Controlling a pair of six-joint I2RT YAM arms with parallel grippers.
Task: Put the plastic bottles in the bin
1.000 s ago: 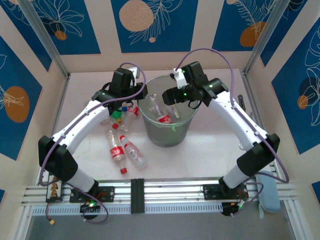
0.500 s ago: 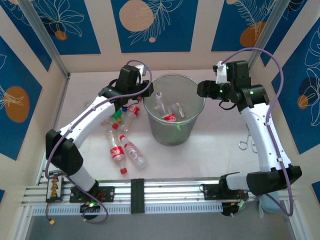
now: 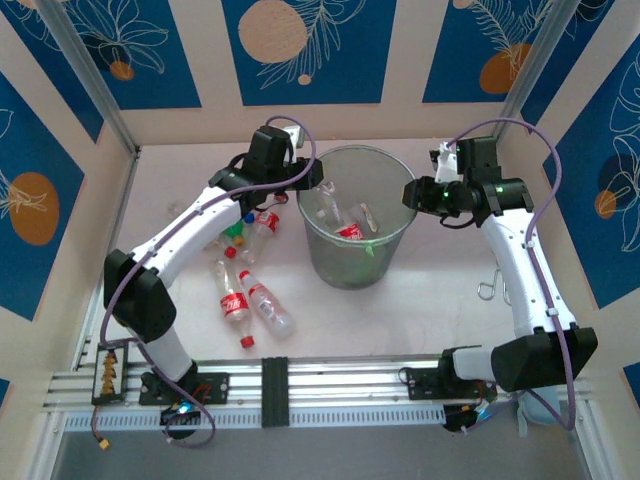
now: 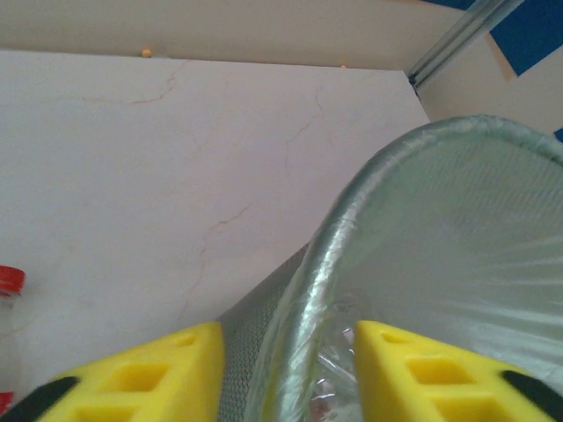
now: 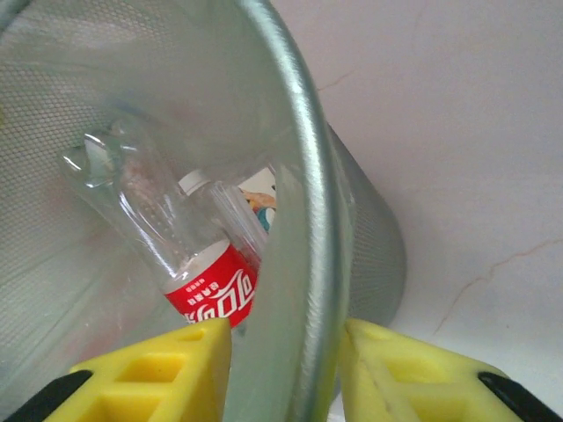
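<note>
In the top view, loose plastic bottles (image 3: 246, 226) are lying on the desk (image 3: 420, 300) at about 8 o'clock of the bin (image 3: 350, 268). One clump is sitting partly under the left arm, so its count is hard to make out. Two red-labelled bottles (image 3: 250, 302) are lying clear of it, toward 6 o'clock.

The left gripper (image 3: 300, 185) is hanging at the bin's 9 o'clock rim. In the left wrist view the left gripper (image 4: 290, 352) is straddling the rim (image 4: 352, 229), one yellow finger outside the mesh and one inside. The jaws are standing released, grasping nothing. A red cap (image 4: 9, 280) is being cut off at 9 o'clock of that frame.

Inside the bin, several bottles (image 3: 348, 232) are lying in a heap, blurred by the mesh. The right wrist view is showing a red-labelled one (image 5: 207, 281) leaning on the inner wall, with a white-capped one half hidden behind it.

The right gripper (image 3: 412, 192) is sitting at the 3 o'clock rim. In its own view the right gripper (image 5: 286, 352) is also straddling the rim (image 5: 308, 176), jaws apart and not clenched.

A small wire item (image 3: 492, 290), too small to identify, is lying at 4 o'clock.
</note>
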